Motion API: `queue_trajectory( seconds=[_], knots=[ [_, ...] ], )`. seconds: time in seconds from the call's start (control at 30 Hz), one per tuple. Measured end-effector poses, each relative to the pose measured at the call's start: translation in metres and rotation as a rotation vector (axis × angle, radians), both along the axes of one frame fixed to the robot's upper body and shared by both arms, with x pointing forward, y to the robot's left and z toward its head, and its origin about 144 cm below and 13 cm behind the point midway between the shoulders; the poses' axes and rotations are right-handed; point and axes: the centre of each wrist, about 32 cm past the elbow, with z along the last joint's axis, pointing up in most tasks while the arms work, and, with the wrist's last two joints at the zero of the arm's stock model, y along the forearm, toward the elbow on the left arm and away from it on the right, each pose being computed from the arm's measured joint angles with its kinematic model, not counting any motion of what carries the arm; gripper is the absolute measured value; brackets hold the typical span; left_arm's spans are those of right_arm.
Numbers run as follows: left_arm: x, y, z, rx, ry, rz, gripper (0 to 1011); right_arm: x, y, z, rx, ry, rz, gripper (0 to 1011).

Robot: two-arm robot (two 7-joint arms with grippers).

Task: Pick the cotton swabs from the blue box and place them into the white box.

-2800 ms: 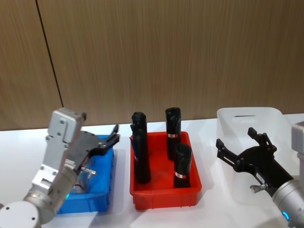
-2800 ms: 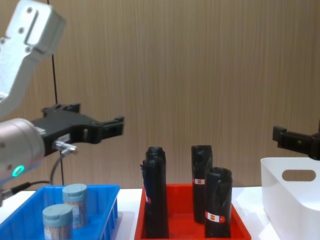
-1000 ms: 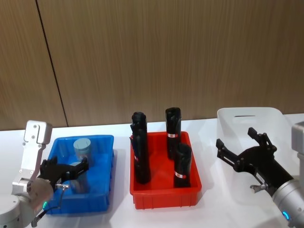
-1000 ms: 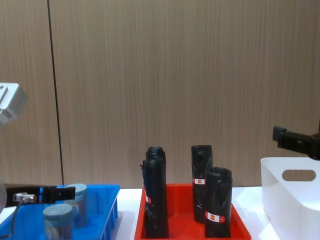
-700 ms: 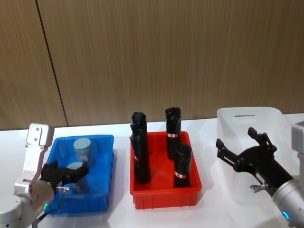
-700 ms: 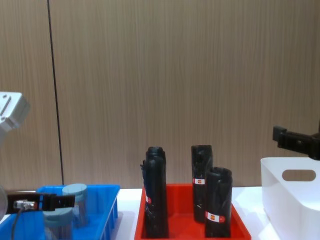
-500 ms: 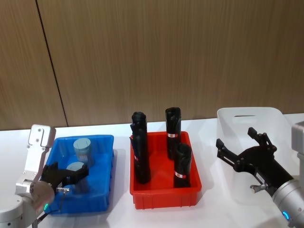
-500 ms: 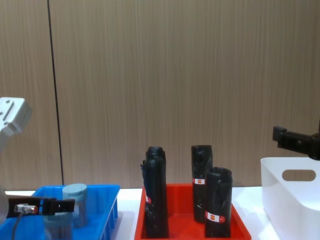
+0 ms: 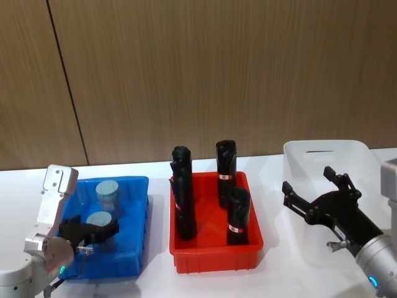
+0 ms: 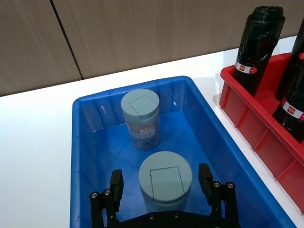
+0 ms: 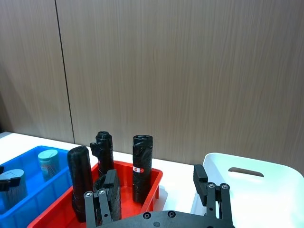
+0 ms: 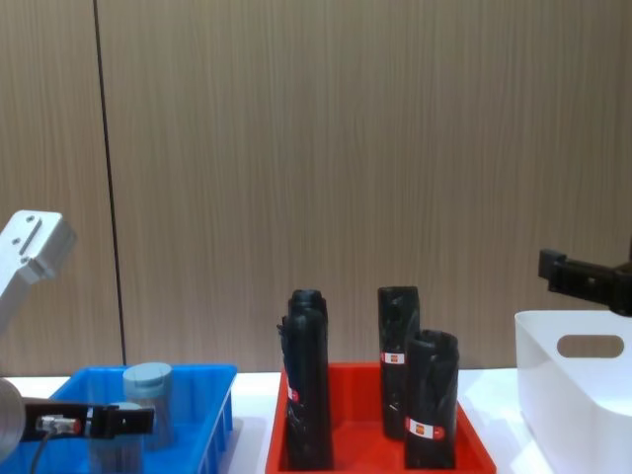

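Wood-panelled wall (image 9: 217,74) behind, white tabletop (image 9: 155,282) in front. Left to right on it: blue box (image 9: 124,180), red bin (image 9: 217,254) of upright black rolls (image 9: 225,164), white box (image 9: 322,149).

Two jars of cotton swabs stand in the blue box, near jar (image 9: 99,219) and far jar (image 9: 107,189).

Left gripper (image 9: 93,228) is low inside the blue box. The left wrist view gives the detail: fingers (image 10: 116,180) spread to either side of the near jar's lid, with a gap on both sides.

Right gripper (image 9: 307,179) hangs by the white box's left edge, jaws apart, nothing between them. The chest view catches the box's oval handle cut-out (image 12: 590,347).
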Motion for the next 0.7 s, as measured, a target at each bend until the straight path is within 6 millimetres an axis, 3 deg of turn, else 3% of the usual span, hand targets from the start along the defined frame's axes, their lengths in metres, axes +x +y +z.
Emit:
queue_trajectory(
  seconds=[0.7],
  knots=[
    [0.0085, 0.0042, -0.0083, -0.015, 0.017, -0.039, 1003, 0.0, 0.0, 0.0, 0.0, 0.0, 0.0, 1002]
  ],
)
